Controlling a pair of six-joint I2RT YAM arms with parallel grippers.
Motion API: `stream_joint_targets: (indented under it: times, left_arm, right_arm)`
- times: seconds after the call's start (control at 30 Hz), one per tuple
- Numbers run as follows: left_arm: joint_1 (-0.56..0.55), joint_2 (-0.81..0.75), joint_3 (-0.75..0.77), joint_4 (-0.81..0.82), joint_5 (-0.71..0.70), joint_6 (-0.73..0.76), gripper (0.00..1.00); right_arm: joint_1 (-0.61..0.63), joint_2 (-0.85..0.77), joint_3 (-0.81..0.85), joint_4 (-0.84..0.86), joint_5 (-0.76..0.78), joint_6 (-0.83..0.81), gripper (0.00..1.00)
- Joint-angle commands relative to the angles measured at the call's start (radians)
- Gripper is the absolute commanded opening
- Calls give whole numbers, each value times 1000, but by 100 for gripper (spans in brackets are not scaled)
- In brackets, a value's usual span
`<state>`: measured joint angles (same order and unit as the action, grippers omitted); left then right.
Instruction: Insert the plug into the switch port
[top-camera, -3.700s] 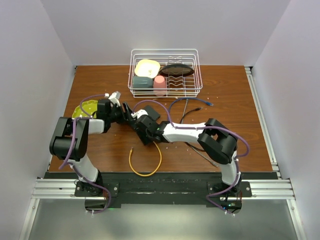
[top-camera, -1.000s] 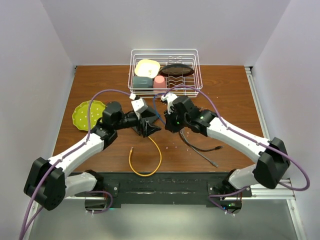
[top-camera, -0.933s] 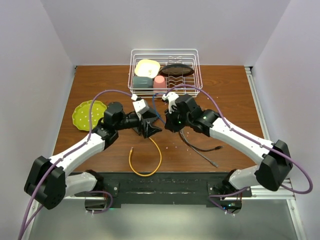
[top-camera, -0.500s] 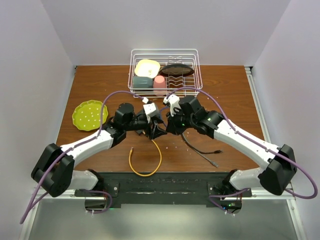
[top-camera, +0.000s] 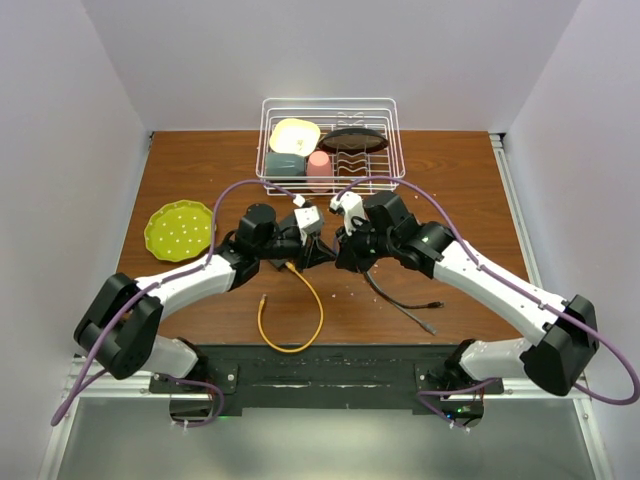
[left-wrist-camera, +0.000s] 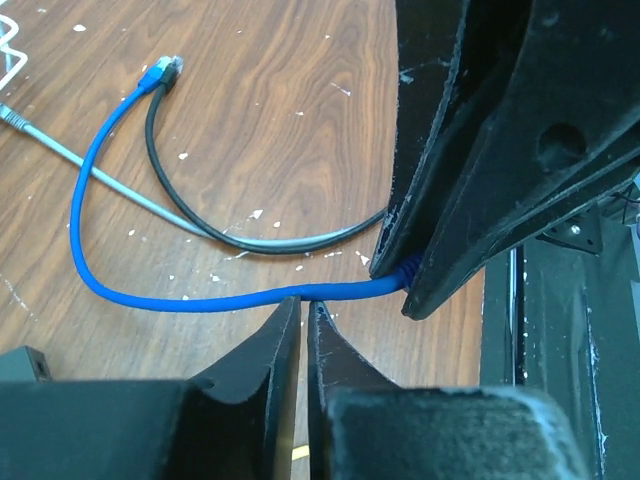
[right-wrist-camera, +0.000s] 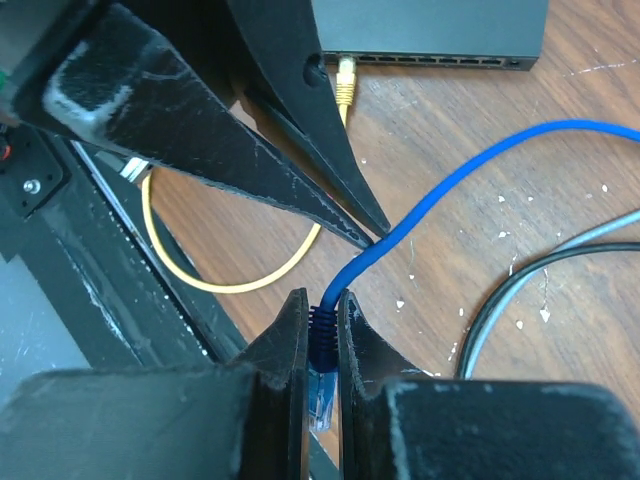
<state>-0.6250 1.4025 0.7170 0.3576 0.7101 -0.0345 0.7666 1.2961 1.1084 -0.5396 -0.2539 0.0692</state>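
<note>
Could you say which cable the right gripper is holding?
The blue cable: the right gripper pinches its plug; the yellow cable, black cable and grey cable are not held.

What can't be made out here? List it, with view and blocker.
Right wrist view: switch cut off by the top edge; left gripper covers its left ports.
Top view: switch partly hidden under the left gripper.
Left wrist view: whether the left gripper pinches the blue cable; its own fingertips block the contact.

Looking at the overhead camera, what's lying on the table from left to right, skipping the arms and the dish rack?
On the table: green plate → yellow cable loop → dark cables.
</note>
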Motion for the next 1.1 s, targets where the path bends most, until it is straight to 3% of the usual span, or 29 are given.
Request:
stream_joint_targets:
  times: [0.0, 0.03, 0.07, 0.17, 0.27, 0.5, 0.67, 0.8, 0.9, 1.0, 1.07]
  left_arm:
    - [-30, 13, 33, 90, 60, -19, 13]
    - [-30, 12, 32, 96, 66, -21, 16]
    - [-30, 10, 24, 106, 63, -24, 29]
    - [-31, -8, 10, 124, 51, -27, 47]
    - [-31, -23, -1, 130, 34, -30, 60]
    - [-39, -2, -19, 228, 34, -82, 63]
    - [-51, -43, -83, 290, -87, -70, 73]
    - [-64, -57, -109, 310, -124, -25, 73]
    - [-70, -24, -100, 336, -92, -44, 67]
    - [-87, 27, -62, 331, -52, -51, 53]
    - [-102, 52, -30, 310, -35, -50, 40]
  right_arm:
    - [11, -55, 33, 118, -165, -25, 0]
    - [10, -57, 31, 116, -165, -28, 0]
    - [11, -54, 33, 110, -163, -29, 0]
    - [5, -44, 33, 93, -154, -35, 0]
    - [3, -32, 36, 93, -168, -34, 0]
    - [0, -17, 47, 109, -237, -32, 0]
    - [-6, 5, 65, 83, -229, -34, 0]
    - [-12, 22, 70, 85, -272, -25, 1]
    - [-10, 23, 70, 105, -301, -16, 3]
    - [-10, 17, 82, 105, -300, -17, 4]
    - [-10, 9, 87, 107, -288, -14, 11]
